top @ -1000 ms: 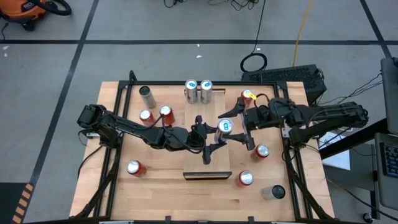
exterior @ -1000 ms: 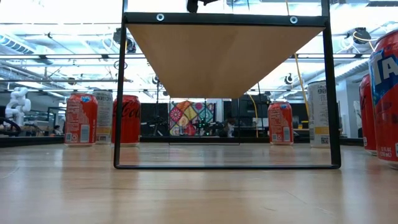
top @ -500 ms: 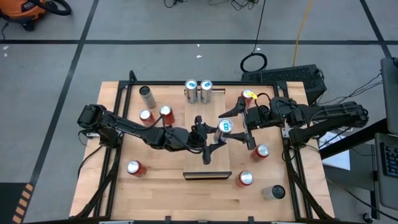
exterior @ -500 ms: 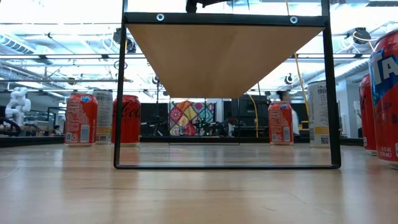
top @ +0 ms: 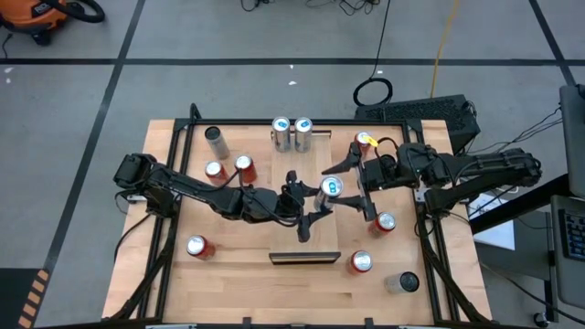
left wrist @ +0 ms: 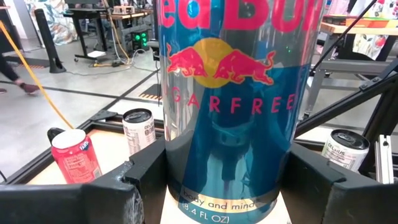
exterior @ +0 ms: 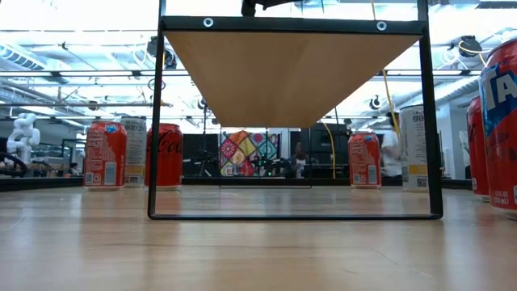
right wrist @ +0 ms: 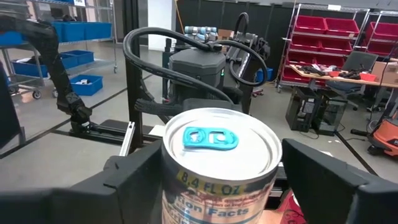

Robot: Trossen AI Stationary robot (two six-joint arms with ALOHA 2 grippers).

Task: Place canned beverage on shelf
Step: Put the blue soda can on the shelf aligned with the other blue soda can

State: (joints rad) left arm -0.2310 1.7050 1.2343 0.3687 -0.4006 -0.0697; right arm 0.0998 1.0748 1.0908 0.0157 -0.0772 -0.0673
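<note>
A blue-and-silver canned beverage (left wrist: 227, 106) stands upright between both grippers, over the right edge of the shelf (top: 292, 245). In the low view the shelf (exterior: 291, 73) is a pale wood panel on a black frame, seen from underneath. My left gripper (top: 320, 199) reaches in from the table's left and is shut on the can (top: 331, 187). My right gripper (right wrist: 221, 180) comes level from the table's right. It is open, with one finger on each side of the can's top (right wrist: 211, 138); a small gap shows at one finger. My left gripper pinches the lower part of the can's wall (left wrist: 177, 168) between its two fingers (left wrist: 140, 180), which come in level from the table's left. The can is upright. The picture's edge cuts off its base, so I cannot tell whether it rests on the shelf.
Red cans stand at the left (top: 215, 170) (top: 244, 164) (top: 197, 245) and at the right (top: 385, 222) (top: 361, 262) (top: 365, 140). Silver cans stand at the far edge (top: 281, 132) (top: 302, 132) (top: 215, 142), and another at the near right corner (top: 404, 282).
</note>
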